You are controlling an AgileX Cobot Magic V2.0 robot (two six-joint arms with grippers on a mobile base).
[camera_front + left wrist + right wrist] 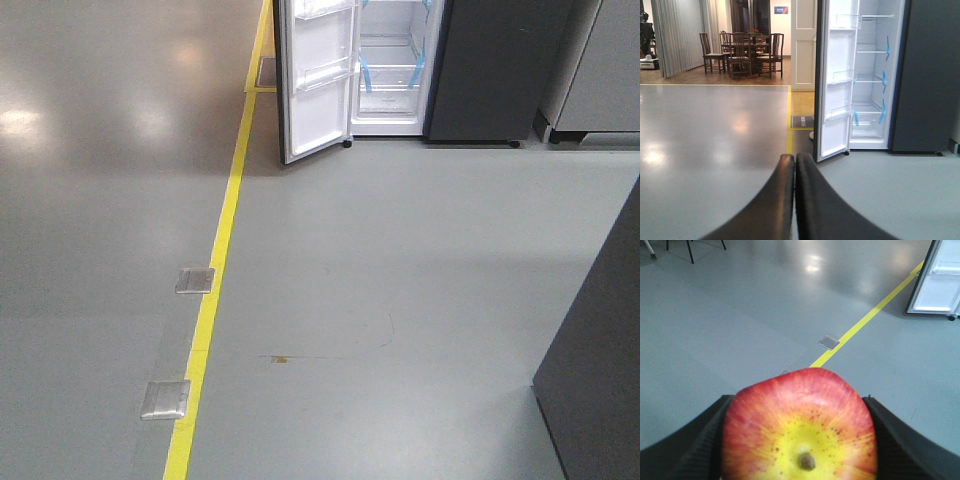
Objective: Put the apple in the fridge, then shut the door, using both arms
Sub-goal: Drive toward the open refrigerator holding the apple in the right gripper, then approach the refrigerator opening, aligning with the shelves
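A red apple (799,425) with a yellow patch round its dimple fills the right wrist view, clamped between the black fingers of my right gripper (798,415). My left gripper (794,159) is shut with nothing in it, held above the floor and pointing toward the fridge (920,75). The fridge stands far ahead, dark grey outside, white inside with blue-taped glass shelves (390,70). Its door (318,80) is swung wide open to the left, and its clear bins are bare (840,77). A corner of the door (940,280) also shows top right in the right wrist view. Neither arm appears in the front view.
A yellow floor line (215,270) runs toward the fridge, with two metal floor plates (194,280) beside it. A dark grey panel (595,360) juts in at the right. A grey cabinet (600,70) stands right of the fridge. Table and chairs (742,52) stand far back left.
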